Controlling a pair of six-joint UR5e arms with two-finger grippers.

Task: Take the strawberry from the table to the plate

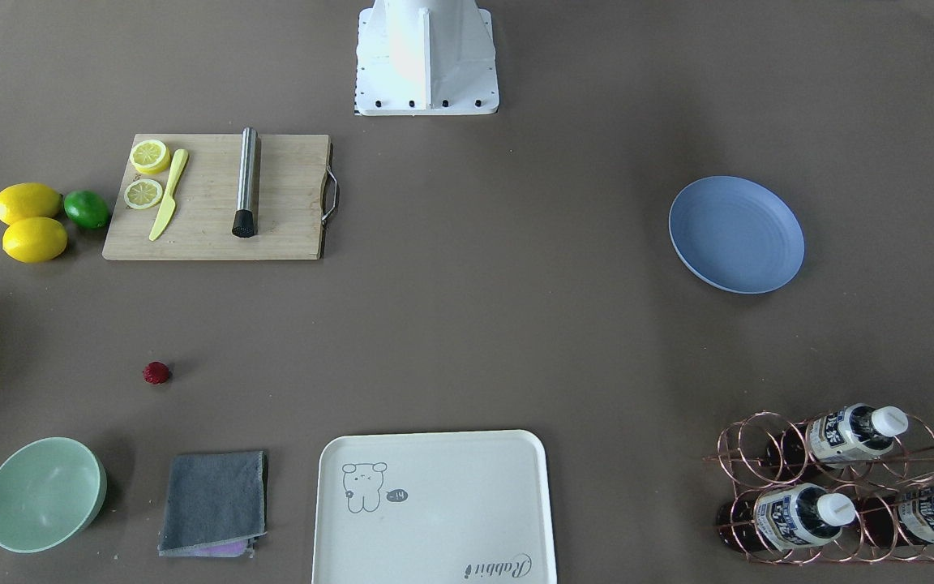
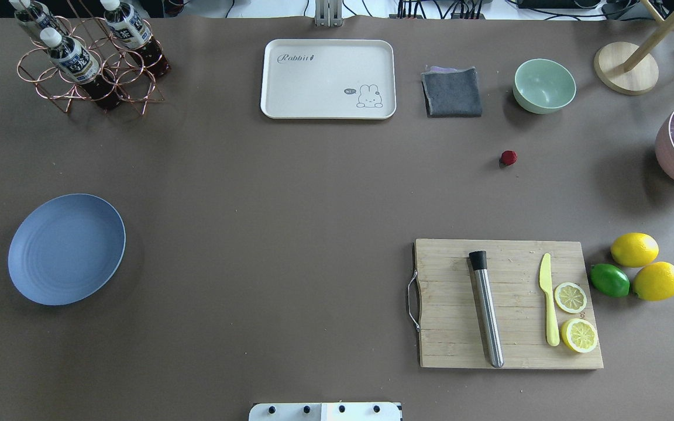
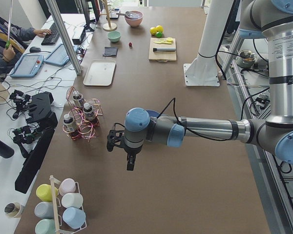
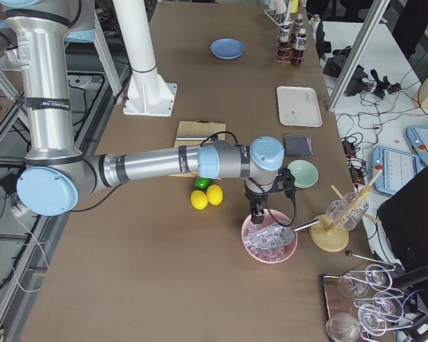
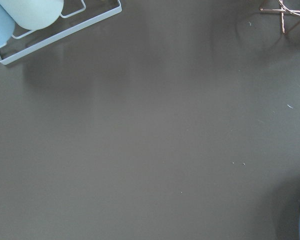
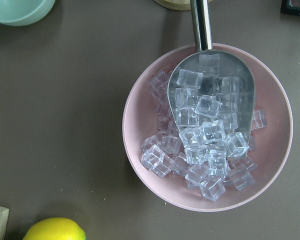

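The strawberry (image 2: 508,157) is a tiny dark-red fruit lying alone on the grey-brown table (image 2: 284,204), between the mint bowl and the cutting board; it also shows in the front-facing view (image 1: 156,372). Far across the table lies the empty blue plate (image 2: 66,248) (image 1: 736,234). My left gripper (image 3: 129,163) hangs over bare table beyond the plate, near the bottle rack; I cannot tell whether it is open or shut. My right gripper (image 4: 257,214) hovers over a pink bowl of ice, and I cannot tell its state either. Neither wrist view shows fingers.
A wooden cutting board (image 2: 506,304) carries a steel muddler, a yellow knife and lemon slices. Two lemons (image 2: 635,249) and a lime sit beside it. Mint bowl (image 2: 544,85), grey cloth (image 2: 452,92), cream tray (image 2: 328,79), bottle rack (image 2: 88,58), pink ice bowl with scoop (image 6: 207,127).
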